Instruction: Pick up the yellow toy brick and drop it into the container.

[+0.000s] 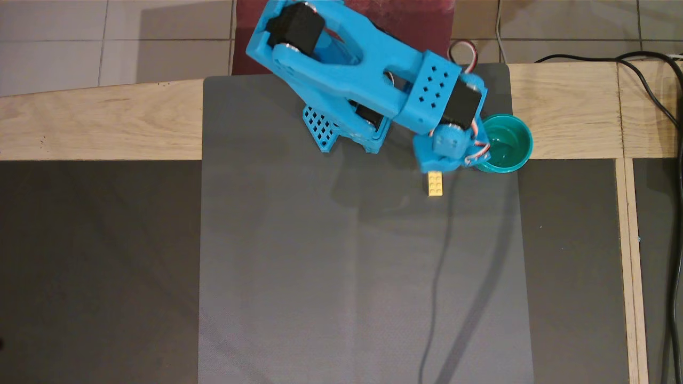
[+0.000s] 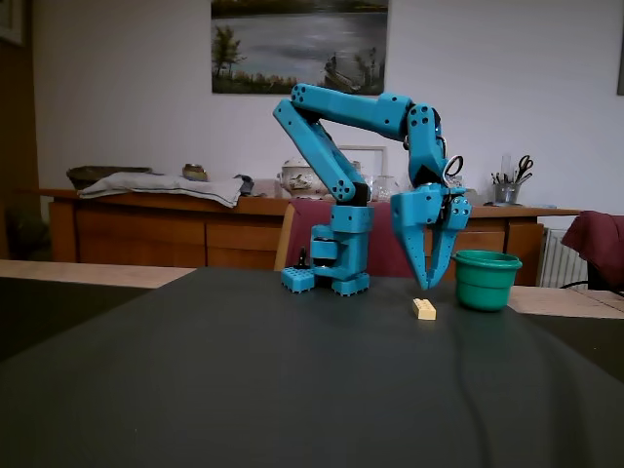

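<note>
The yellow toy brick (image 1: 435,183) lies flat on the grey mat, studs up, just left of the container in both views; it also shows in the fixed view (image 2: 424,309). The container (image 1: 509,143) is a teal-green cup standing upright at the mat's right edge (image 2: 487,279). My blue gripper (image 2: 426,284) points straight down, its tips close together and empty, a little above the mat and just behind the brick. In the overhead view the wrist (image 1: 447,148) hides the fingertips and overlaps the cup's left rim.
The arm's base (image 1: 341,128) stands at the back of the grey mat (image 1: 363,277). A wooden table border (image 1: 101,122) and black cables (image 1: 661,106) lie at the right. A cable's shadow crosses the mat.
</note>
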